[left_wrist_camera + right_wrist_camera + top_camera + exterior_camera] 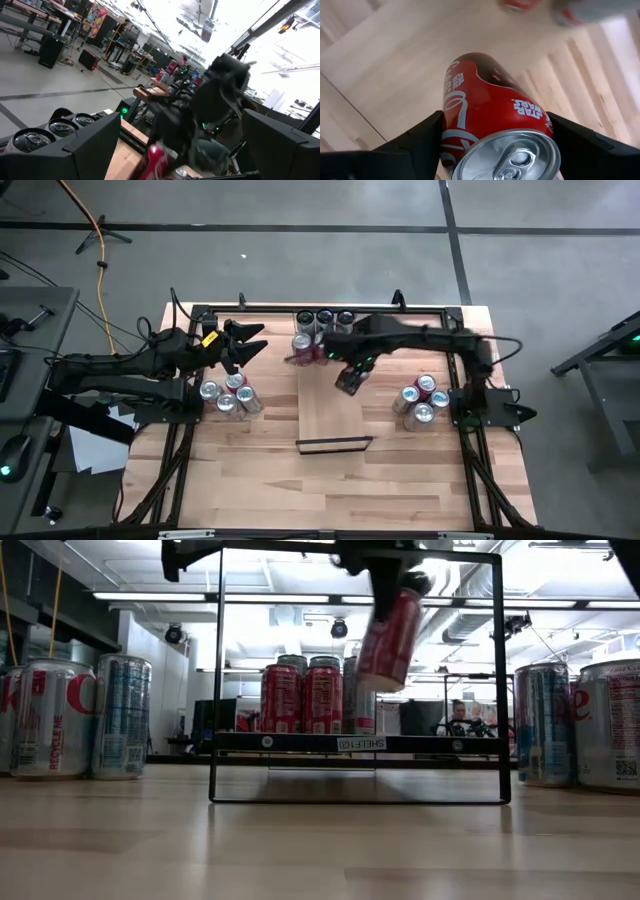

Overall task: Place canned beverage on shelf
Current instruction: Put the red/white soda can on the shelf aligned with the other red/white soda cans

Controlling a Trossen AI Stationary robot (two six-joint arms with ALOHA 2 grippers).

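Note:
A red canned beverage (485, 100) hangs in the air over the middle of the shelf (335, 415), with my right gripper (350, 378) shut on it. In the low view this can (390, 640) is tilted, well above the shelf's black lip (360, 743). Several cans (322, 330) stand upright on the shelf's far end. My left gripper (252, 340) stands open and raised at the far left, above a cluster of cans (228, 395), and holds nothing. My right gripper pinches the can's side wall close to its top end (470, 135) between its two fingers (420, 145), one on either side. The fingers come from above, pointing down. The can hangs below them, lifted clear of the shelf and tilted, lid toward the wrist.
Another cluster of cans (420, 400) stands on the striped tabletop right of the shelf. A black frame (180, 430) runs round the table. The near half of the shelf board is bare. A person (458, 718) sits in the room far behind the table.

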